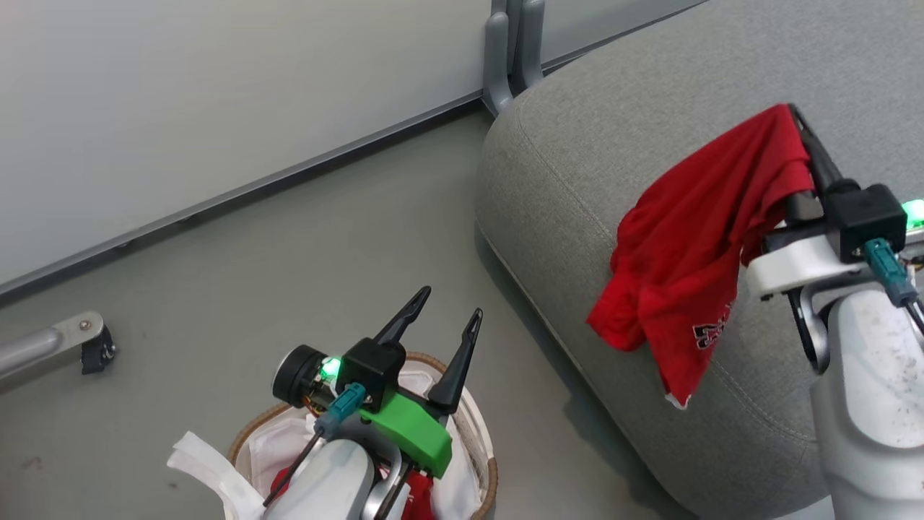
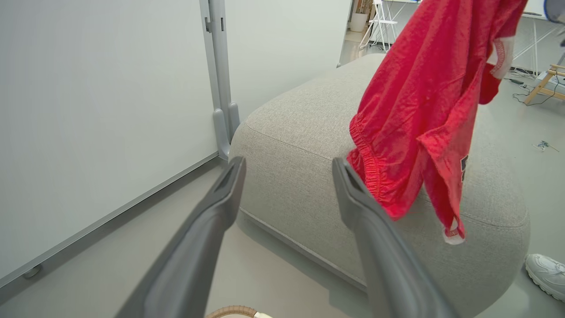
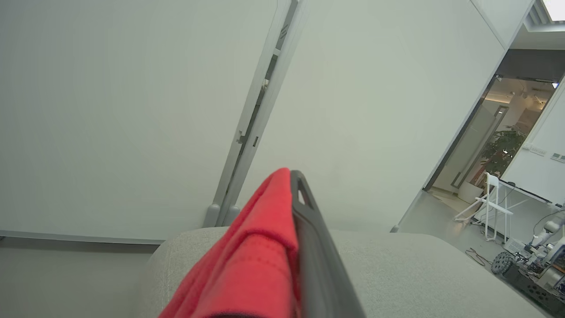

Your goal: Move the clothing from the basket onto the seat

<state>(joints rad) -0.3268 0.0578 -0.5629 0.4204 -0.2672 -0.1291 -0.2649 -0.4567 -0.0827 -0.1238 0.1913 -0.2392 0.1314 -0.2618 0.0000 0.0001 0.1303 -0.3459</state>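
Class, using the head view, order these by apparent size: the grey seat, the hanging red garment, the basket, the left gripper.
1. Seat, largest by far.
2. Red garment and basket: unranked, since the left arm and the picture's edge hide much of the basket.
3. Left gripper, smallest.

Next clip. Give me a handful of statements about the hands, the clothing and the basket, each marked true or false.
1. The right hand is shut on a red garment. True.
2. That garment lies released, flat on the seat. False: it hangs from the right hand over the seat.
3. The left hand is open and holds nothing. True.
4. The basket is empty. False: red cloth shows inside it.
5. The basket stands on the seat. False: it stands on the floor beside the seat.
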